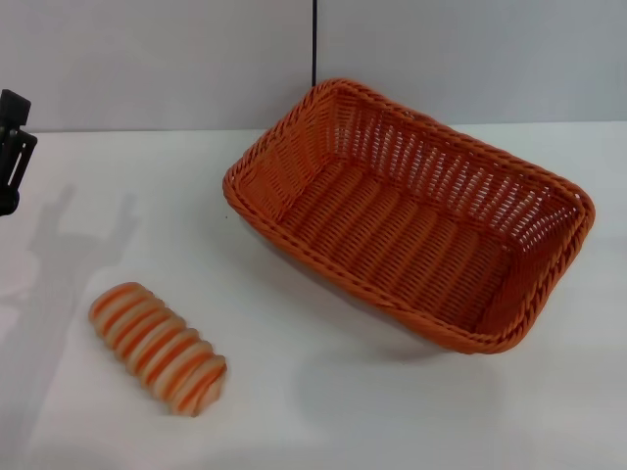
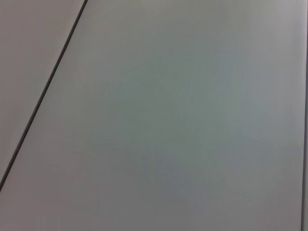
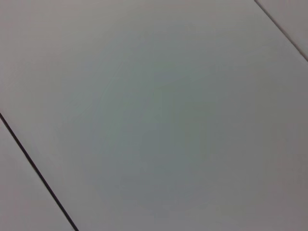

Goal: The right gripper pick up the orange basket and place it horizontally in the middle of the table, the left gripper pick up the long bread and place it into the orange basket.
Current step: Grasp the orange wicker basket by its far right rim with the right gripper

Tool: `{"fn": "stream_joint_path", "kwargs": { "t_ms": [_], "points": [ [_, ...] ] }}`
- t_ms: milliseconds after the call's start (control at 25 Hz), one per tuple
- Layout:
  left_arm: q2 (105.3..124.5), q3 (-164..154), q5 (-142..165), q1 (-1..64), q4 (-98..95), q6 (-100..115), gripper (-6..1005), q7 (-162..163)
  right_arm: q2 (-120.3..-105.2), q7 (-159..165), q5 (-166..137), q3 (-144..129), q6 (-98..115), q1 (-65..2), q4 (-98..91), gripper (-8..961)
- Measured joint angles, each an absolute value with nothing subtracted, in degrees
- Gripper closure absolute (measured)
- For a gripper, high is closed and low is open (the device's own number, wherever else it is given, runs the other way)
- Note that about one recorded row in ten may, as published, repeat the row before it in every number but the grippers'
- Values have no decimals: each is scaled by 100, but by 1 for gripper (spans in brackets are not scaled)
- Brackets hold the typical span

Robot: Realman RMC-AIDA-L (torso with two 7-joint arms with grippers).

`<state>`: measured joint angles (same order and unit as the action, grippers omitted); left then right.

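The orange basket [image 1: 411, 211] rests empty on the white table [image 1: 323, 401], at the centre-right and turned at a slant. The long bread [image 1: 157, 347], striped orange and cream, lies on the table at the front left, apart from the basket. My left gripper [image 1: 12, 152] shows only in part at the far left edge of the head view, raised above the table and well away from the bread. My right gripper is out of view. Both wrist views show only a plain grey surface with a dark seam.
A grey wall [image 1: 147, 59] with a dark vertical seam [image 1: 314, 44] stands behind the table. Bare tabletop lies between the bread and the basket and along the front edge.
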<state>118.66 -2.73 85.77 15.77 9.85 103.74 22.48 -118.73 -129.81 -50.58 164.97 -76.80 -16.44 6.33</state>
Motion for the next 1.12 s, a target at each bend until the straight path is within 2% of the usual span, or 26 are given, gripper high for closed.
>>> {"fn": "stream_joint_path", "kwargs": {
  "t_ms": [920,1040,1120],
  "points": [
    [11856,-178,8572,1591,977,10360,155,2255,-11852,-12199,-5300,16239,-7896,-1439,861,407],
    [11859,-183,8593,1586,1004,10353,156,2258,-11785,-11183,-5802,15907,-7918,-1326,1568,407],
    [11856,-184,8598,1577,1028,10383,156,2269,-11562,-9963,-6564,15694,-8130,-1280,2408,407]
  ]
}}
